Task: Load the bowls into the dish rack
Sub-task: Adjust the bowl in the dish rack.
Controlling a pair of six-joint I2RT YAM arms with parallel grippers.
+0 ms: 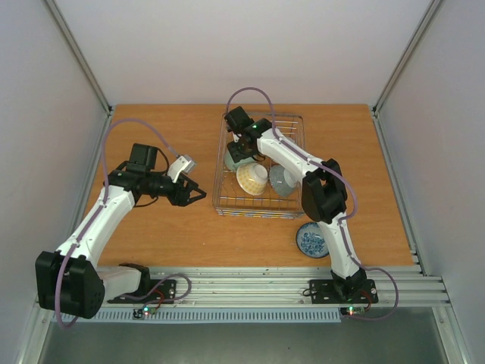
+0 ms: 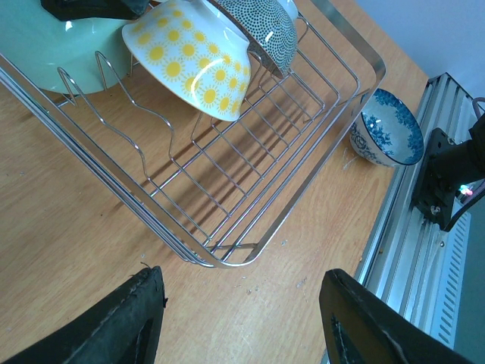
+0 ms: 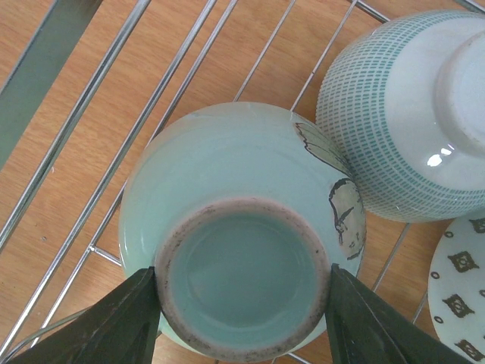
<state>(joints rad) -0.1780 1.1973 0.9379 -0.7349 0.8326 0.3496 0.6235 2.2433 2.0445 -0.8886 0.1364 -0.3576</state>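
Right pincer (image 3: 242,271) is down inside the dish rack (image 2: 250,167), with its two fingers (image 3: 129,318) set against opposite sides of the foot ring (image 3: 242,205) of the green bowl (image 3: 227,159). It looks to be pinching that ring, though the wrist view does not show how firmly it presses. The green bowl is upside down with its foot toward the camera. It sits in the far left part of the rack, and the rack's wires and the wooden table (image 2: 68,227) show beneath it. A white bowl with green dashes (image 3: 394,114) sits just beside it, also foot up. In the left wrist view, a yellow-flowered bowl (image 2: 189,61) leans tilted inside the rack, next to the green bowl. A blue-patterned bowl (image 2: 386,125) stands upright on the table outside the rack. It is just beside the rack's near right corner and close to the metal rail (image 2: 409,227) along the table's near edge.

Left pincer (image 2: 239,277) is partly open with nothing between its fingers. It hangs over the table just short of the rack's near left corner, apart from every bowl.
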